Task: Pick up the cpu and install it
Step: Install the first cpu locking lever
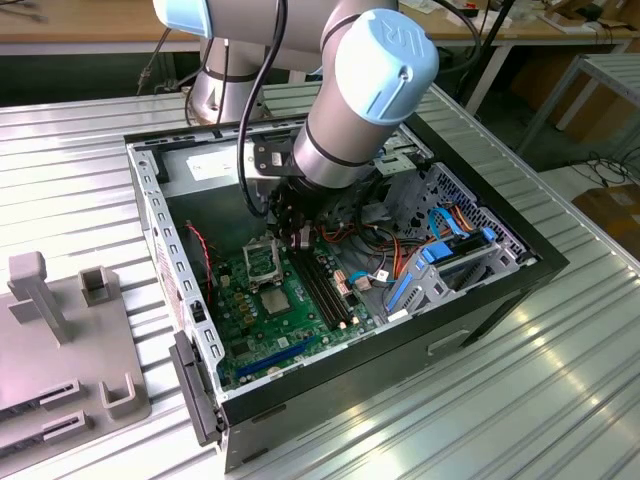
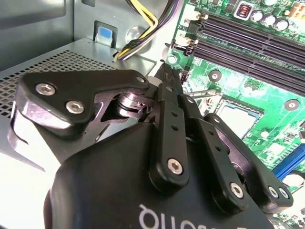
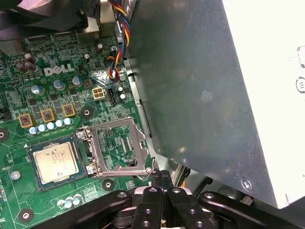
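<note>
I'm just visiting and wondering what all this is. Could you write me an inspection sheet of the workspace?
Surface: ribbed metal table carrying an open computer case.
Job's things: cpu lies in its socket on the green motherboard; the hinged socket frame stands open beside it.
Clutter: grey fixture blocks on the table at the exterior view's left.
Grippers: gripper is inside the case, fingers together, holding nothing, tips next to the frame's corner; contact cannot be told.
Cables: coloured wire bundle by the board's edge; blue cables near the drive bay; black cable along the arm.
Surroundings: wooden benches behind.
</note>
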`<state>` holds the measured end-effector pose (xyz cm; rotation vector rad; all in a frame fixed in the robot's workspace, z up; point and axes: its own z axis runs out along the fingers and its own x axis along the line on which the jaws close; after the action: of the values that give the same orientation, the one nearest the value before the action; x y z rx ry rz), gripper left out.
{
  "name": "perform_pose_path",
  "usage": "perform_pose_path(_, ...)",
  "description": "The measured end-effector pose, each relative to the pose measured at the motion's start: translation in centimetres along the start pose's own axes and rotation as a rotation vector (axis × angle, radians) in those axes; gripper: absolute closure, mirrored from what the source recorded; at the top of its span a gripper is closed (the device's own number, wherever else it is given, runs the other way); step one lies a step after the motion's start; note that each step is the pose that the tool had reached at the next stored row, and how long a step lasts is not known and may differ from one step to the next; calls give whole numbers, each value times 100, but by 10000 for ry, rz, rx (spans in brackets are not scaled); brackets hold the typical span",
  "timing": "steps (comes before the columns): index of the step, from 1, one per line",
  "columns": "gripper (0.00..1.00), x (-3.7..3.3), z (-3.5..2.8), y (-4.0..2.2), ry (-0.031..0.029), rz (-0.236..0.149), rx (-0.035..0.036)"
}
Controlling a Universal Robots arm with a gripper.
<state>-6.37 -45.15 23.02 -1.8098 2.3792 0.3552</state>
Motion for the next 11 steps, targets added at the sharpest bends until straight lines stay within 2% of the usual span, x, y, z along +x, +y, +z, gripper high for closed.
perform_pose_path(11, 89, 1, -37, 20, 69, -44, 6)
